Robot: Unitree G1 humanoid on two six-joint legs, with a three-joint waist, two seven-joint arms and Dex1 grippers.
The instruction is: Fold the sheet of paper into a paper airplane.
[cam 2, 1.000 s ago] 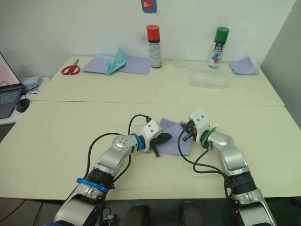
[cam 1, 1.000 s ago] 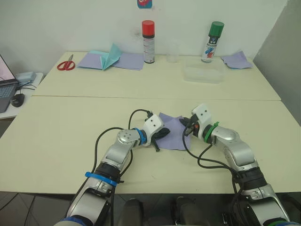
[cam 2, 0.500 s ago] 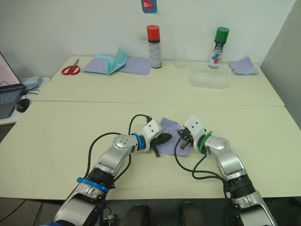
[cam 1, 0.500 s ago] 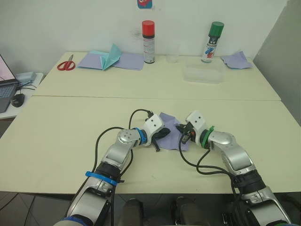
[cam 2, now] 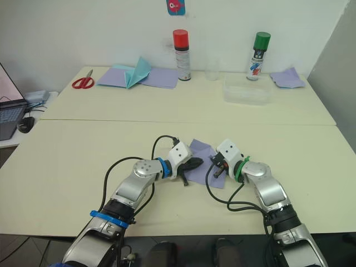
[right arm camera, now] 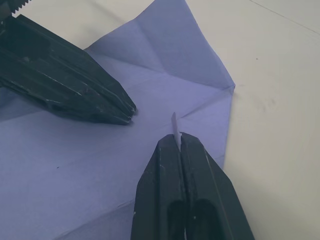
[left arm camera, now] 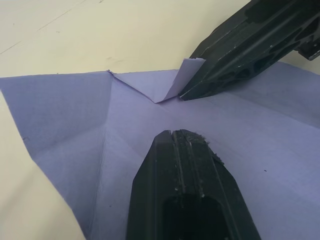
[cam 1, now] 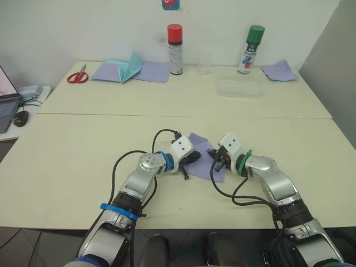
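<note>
Lying creased on table, sheet of paper (left arm camera: 75, 115), corner pinched by right gripper (right arm camera: 178, 140)

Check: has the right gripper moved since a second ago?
Yes. The right gripper, shut on the lavender sheet of paper, has slid toward the stationary left gripper, folding the paper's edge inward.

Both arms are extended inward, tips nearly meeting; left gripper (left arm camera: 172, 132) fingers are pressed together, right gripper (right arm camera: 180, 136) fingers are clamped on a flap.
</note>
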